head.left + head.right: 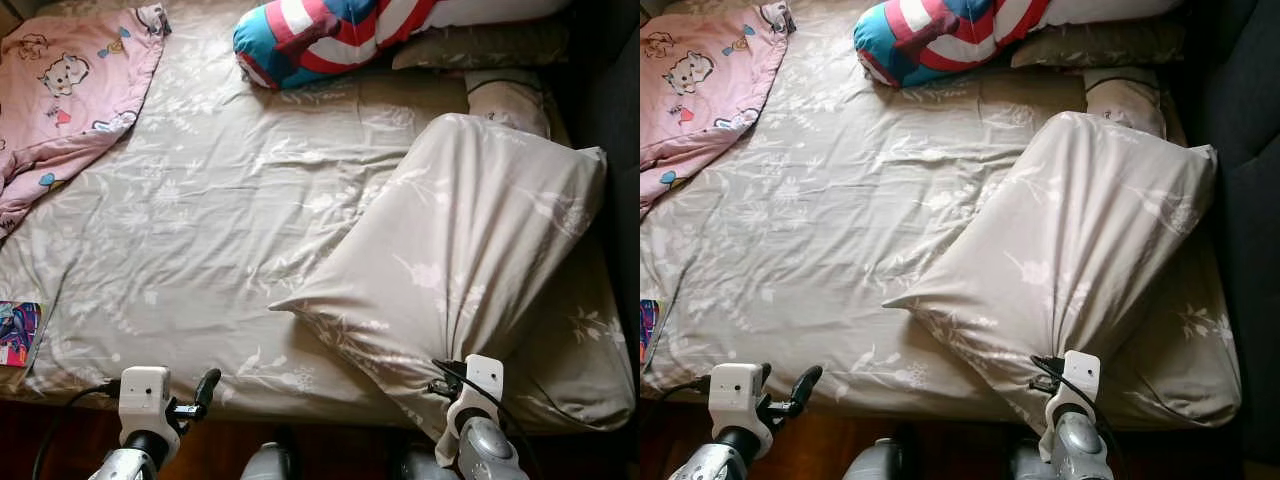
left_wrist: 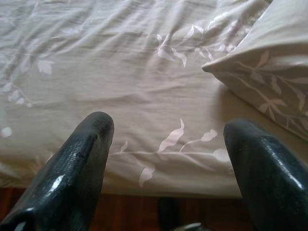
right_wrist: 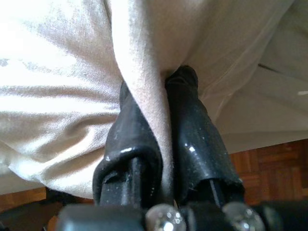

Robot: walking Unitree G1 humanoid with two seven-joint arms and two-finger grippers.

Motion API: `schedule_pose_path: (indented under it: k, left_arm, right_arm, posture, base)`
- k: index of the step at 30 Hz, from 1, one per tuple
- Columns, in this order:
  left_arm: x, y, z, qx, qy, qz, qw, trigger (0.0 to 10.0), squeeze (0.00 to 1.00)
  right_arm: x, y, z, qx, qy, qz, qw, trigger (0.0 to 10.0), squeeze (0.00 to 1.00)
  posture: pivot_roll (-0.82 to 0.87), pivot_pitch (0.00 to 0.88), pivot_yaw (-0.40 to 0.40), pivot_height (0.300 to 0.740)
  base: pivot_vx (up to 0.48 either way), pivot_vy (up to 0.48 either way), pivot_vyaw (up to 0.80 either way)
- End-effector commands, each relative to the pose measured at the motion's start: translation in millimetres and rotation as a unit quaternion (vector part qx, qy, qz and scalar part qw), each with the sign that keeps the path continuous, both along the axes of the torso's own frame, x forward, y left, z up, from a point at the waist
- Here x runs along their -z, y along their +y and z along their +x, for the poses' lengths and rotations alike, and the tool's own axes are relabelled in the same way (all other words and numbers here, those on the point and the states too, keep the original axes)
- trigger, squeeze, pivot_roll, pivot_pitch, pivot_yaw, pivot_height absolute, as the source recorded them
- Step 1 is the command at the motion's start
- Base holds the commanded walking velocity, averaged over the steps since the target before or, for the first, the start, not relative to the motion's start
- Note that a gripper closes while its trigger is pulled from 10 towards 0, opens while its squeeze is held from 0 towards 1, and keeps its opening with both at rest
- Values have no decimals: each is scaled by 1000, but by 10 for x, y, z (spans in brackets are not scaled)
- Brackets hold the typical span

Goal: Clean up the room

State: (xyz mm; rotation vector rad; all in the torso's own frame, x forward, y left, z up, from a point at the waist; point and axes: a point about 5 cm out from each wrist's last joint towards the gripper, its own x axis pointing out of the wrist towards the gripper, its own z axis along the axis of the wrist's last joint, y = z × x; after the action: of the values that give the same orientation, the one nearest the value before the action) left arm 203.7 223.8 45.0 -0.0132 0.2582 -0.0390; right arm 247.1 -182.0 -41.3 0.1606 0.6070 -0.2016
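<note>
A large beige pillow [image 1: 455,250] with a pale leaf print lies slantwise on the right half of the bed [image 1: 200,230]. My right gripper [image 3: 161,103] is shut on a fold of the pillow's cover at its near end, close to the bed's front edge. In the head views the right wrist [image 1: 470,395] shows above that pinched end. My left gripper [image 2: 168,139] hangs open over the bed's front edge, left of the pillow's corner [image 2: 211,70], with nothing between its fingers [image 1: 205,388].
A pink cartoon blanket [image 1: 70,90] covers the far left corner. A striped red, white and blue cushion [image 1: 320,35] and more pillows [image 1: 505,95] lie along the far side. A colourful book [image 1: 18,332] sits at the front left edge. Dark wooden floor [image 3: 269,154] lies below.
</note>
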Motion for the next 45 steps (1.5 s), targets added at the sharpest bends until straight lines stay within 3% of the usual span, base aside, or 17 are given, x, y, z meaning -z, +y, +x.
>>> schedule_pose_path:
  k: [1,9,11,15,20,45]
  left_arm:
    - [130,55,-73,-18,24,0,1000,10000,0]
    - [209,54,91,-36,19,-7,999,10000,0]
    - [209,54,91,-36,19,-7,999,10000,0]
    - [233,65,221,-50,11,-12,999,10000,0]
    - [250,63,307,-51,8,-11,999,10000,0]
    - [250,63,307,-51,8,-11,999,10000,0]
  right_arm:
    - [245,-5,-324,17,80,17,997,0,0]
    - [163,-377,-293,67,76,-26,995,0,0]
    - [163,-377,-293,67,76,-26,995,0,0]
    - [-5,-821,-247,150,54,-64,985,0,0]
    - [-183,-1213,-252,205,36,-109,972,0,0]
    - [-183,-1213,-252,205,36,-109,972,0,0]
  posture:
    - [75,299,82,740]
    - [0,180,35,740]
    - [0,180,35,740]
    - [-47,122,32,740]
    - [-71,106,39,740]
    - [-71,106,39,740]
  base:
    - [0,0,0]
    - [0,0,0]
    - [0,0,0]
    - [0,0,0]
    - [0,0,0]
    - [0,0,0]
